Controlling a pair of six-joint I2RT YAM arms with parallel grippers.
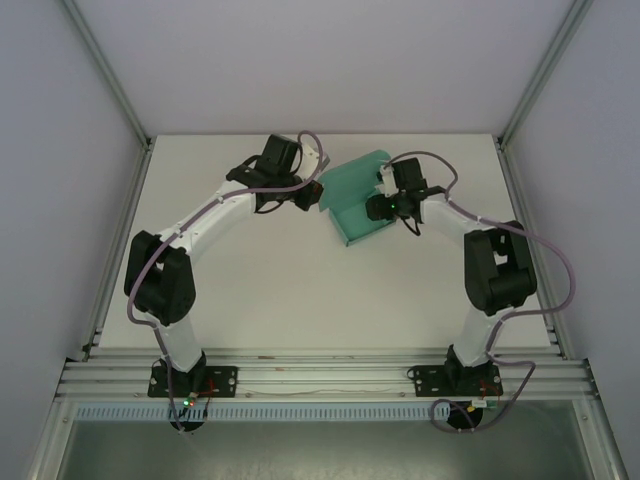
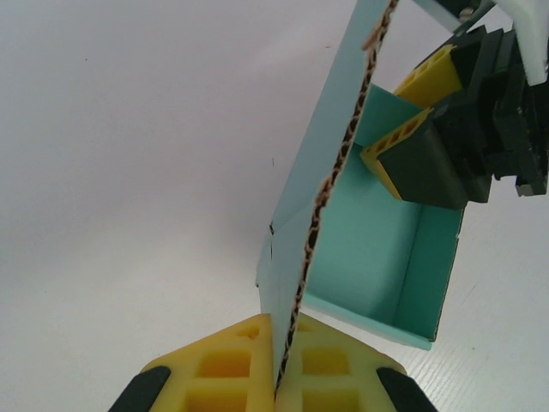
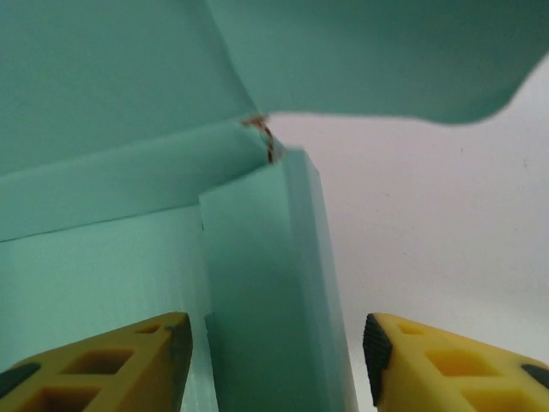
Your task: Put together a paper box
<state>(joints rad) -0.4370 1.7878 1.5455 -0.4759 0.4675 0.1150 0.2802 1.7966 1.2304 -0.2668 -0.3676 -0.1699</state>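
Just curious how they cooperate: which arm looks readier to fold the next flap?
Probably right: the right jaws, open, straddle a flap of the paper box, while the left jaws are pinching another panel.

You have bare table (image 1: 300, 290) between the arm bases and the paper box (image 1: 352, 190), but hardly any to its far side. The box stands at the far middle, hemmed in by the left gripper (image 1: 311, 196) touching its left edge and the right gripper (image 1: 376, 208) on its right. An upright card wall fills most of the gap between the right gripper's spread fingers (image 3: 129, 360). The left fingers (image 2: 227, 365) pinch a panel edge, leaving no gap. Frame posts (image 1: 108, 70) bound the sides.
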